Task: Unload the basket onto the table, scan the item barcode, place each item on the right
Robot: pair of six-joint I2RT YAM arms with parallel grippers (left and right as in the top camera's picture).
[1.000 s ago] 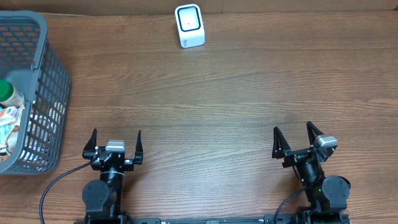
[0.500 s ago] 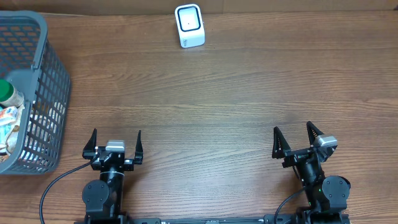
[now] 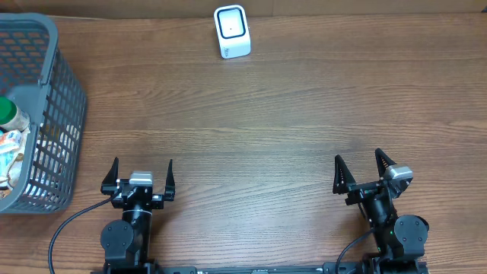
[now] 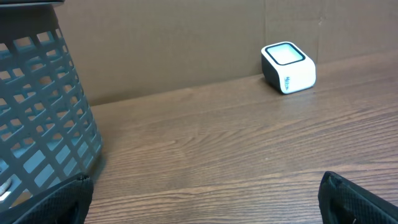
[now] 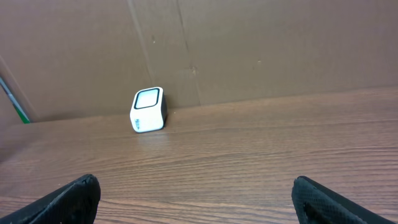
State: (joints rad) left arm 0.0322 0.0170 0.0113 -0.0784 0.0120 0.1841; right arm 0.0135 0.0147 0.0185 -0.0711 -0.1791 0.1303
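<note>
Overhead: scanner (image 3: 232,31) at far table edge, window up, presumably to read presented barcodes. Items (image 3: 9,144) in basket (image 3: 65,114), far left, not yet picked. Left gripper (image 3: 142,164), right gripper (image 3: 358,156): spread wide, empty, parked at near edge, ready to reach.

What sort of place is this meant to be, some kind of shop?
Probably a mock shop checkout set up in a lab: a white barcode scanner stands on the wooden table, a grey shopping basket holds packaged goods, and plain cardboard forms the back wall.
</note>
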